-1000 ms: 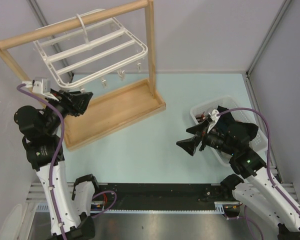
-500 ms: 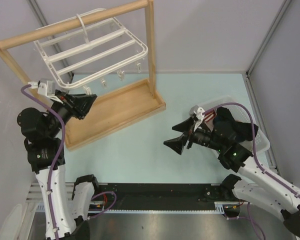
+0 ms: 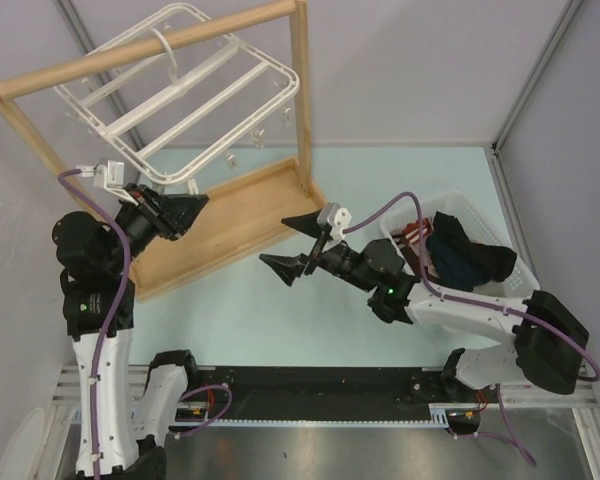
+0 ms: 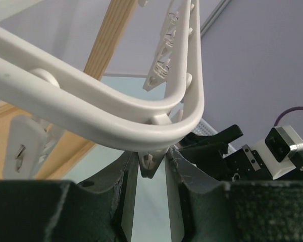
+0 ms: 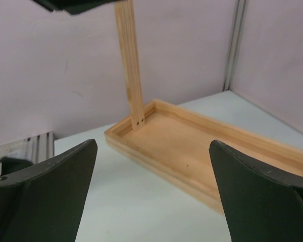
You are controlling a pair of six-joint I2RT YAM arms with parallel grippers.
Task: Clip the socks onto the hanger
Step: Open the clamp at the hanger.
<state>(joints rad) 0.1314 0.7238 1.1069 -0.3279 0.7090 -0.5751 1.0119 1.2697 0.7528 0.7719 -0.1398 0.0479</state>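
Left gripper (image 4: 150,176) sits nearly closed around a small white dangling clip (image 4: 147,164) under the white plastic rectangular hanger (image 4: 116,126); can't tell if it's clamped, and a slip would let the hanger swing. Right gripper (image 3: 278,242) gapes empty over the pale worktop (image 3: 400,170). The dark ankle socks (image 3: 465,255) are in the white plastic basket (image 3: 525,272), so the clip may get opened with nothing to feed in.

The top external view is taken from high above and behind the arms, facing down over the whole surface (image 3: 250,310). Its near edge is placed at 6 o'clock and the wooden stand (image 3: 230,215) at 10 o'clock.

The left wrist view is set very near, looking roughly level past the left end effector (image 4: 147,169) at the corner of the hanger (image 4: 141,128). The right arm's wrist (image 4: 242,156) is caught at 4 o'clock.

The right wrist view is set low, facing level across the surface through the right end effector (image 5: 152,146) toward the stand's tray and post.

The stand is shared by all three views.
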